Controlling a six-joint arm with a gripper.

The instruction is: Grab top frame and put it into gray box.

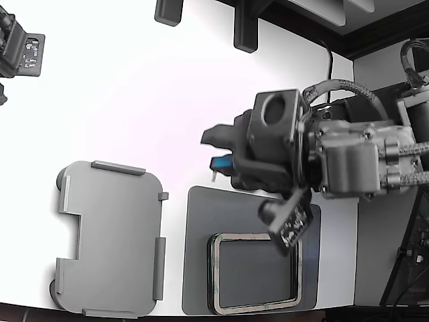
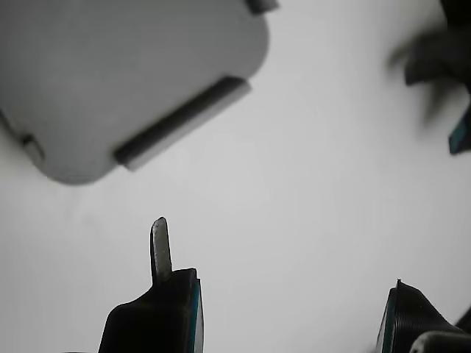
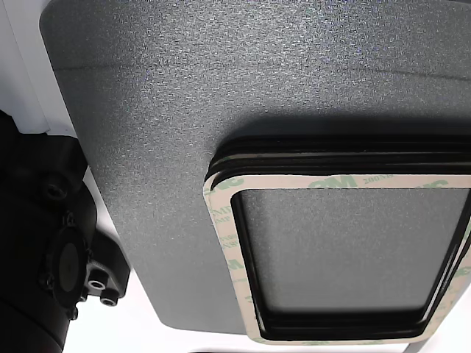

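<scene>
Jaws (image 2: 287,309) spread apart, empty, above white table (image 1: 134,100). Top frame (image 1: 255,274) sits on dark mat (image 1: 201,255), beside gray box (image 1: 110,238), on exterior view's right.

Brightly lit white table (image 1: 134,94), dark fixtures (image 1: 244,27) behind.

Top frame (image 3: 221,213), other view: faint green print repeats along the tan face. "3M" reads clearly on the upper strip, near the middle; beside it a number string, looks like "200MP", only partly legible. More green marks down the side strip, too skewed to read.

Exterior view and wrist view: no legible text on anything.
</scene>
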